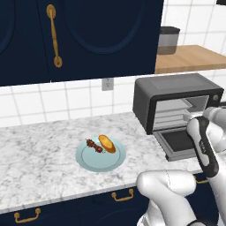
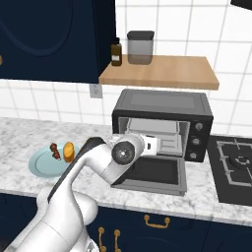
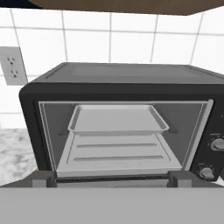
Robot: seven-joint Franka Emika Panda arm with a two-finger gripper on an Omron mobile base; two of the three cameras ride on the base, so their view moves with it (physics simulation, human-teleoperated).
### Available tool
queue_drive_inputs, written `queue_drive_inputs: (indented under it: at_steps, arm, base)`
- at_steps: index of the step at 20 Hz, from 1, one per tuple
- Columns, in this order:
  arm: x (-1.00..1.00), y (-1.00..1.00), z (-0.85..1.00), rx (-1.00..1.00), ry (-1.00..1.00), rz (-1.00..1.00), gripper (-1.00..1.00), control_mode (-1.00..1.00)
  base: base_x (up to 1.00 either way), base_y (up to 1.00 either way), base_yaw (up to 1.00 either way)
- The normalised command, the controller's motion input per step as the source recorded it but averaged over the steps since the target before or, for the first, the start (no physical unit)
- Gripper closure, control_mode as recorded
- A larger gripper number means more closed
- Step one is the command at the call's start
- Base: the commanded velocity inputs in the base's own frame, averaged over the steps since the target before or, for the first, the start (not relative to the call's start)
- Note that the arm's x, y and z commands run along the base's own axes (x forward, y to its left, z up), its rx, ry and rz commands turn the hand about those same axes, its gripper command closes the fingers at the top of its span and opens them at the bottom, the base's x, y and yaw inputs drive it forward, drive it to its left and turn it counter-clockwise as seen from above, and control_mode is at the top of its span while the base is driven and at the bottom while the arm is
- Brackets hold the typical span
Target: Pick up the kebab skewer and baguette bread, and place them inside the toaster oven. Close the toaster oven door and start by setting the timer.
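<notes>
The kebab skewer [image 1: 94,145] [image 2: 54,151] and the baguette bread [image 1: 107,143] [image 2: 69,151] lie side by side on a pale blue plate [image 1: 95,161] [image 2: 42,165] on the marble counter. To their right stands the dark toaster oven [image 1: 172,88] [image 2: 162,101] [image 3: 122,74]. The toaster oven door [image 1: 181,141] [image 2: 157,172] is dropped flat open. A grey tray [image 3: 116,119] sits on a rack inside. My gripper [image 2: 158,144] [image 3: 112,179] hovers over the open door, facing the cavity, open and empty, well right of the plate.
Knobs [image 2: 197,126] [image 3: 217,144] line the oven's right side. A gas stove [image 2: 236,162] lies right of the oven. A wooden shelf [image 2: 162,71] above it carries a jar [image 2: 140,47] and a bottle [image 2: 116,51]. Dark wall cabinets [image 1: 79,39] hang over the plate.
</notes>
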Motion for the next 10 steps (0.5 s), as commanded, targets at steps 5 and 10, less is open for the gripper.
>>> queue_drive_inputs:
  at_steps: [5, 10]
  arm:
    - [0.33, -0.2, -0.13, 0.0, 0.0, 0.0, -1.0, -1.0]
    - [0.22, 0.0, -0.06, 0.0, 0.0, 0.0, -1.0, -1.0]
  base:
    - [0.0, 0.0, 0.0]
    - [0.0, 0.0, 0.0]
